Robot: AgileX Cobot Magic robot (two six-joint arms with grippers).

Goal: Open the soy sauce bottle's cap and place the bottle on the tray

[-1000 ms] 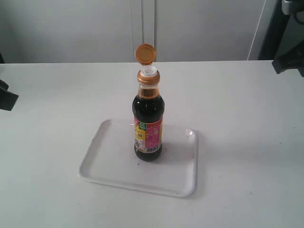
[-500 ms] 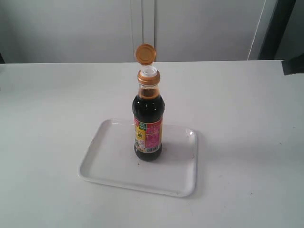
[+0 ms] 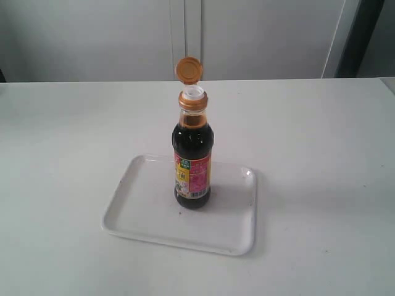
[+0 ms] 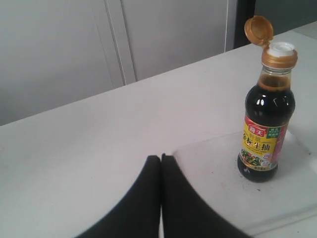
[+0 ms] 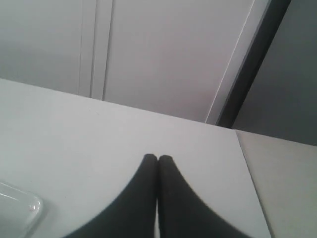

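Observation:
The soy sauce bottle (image 3: pixel 192 161) stands upright on the white tray (image 3: pixel 142 213), near its back middle. Its orange-gold cap (image 3: pixel 188 69) is flipped up on its hinge, baring the white spout (image 3: pixel 194 93). The left wrist view shows the bottle (image 4: pixel 266 130), the raised cap (image 4: pixel 258 30) and the tray (image 4: pixel 218 158) off to one side of my left gripper (image 4: pixel 161 157), which is shut with nothing in it. My right gripper (image 5: pixel 157 158) is shut and empty over bare table, with a tray corner (image 5: pixel 22 208) at the picture's edge. Neither gripper shows in the exterior view.
The white table (image 3: pixel 308 135) runs back to a pale wall with a vertical panel seam (image 3: pixel 185 37). A dark upright post (image 3: pixel 358 37) stands at the back right. The table's right edge (image 5: pixel 247 173) shows in the right wrist view.
Both arms have drawn out of the exterior view: the left one left first, the right one slid off the right edge. Bottle, cap and tray have not moved.

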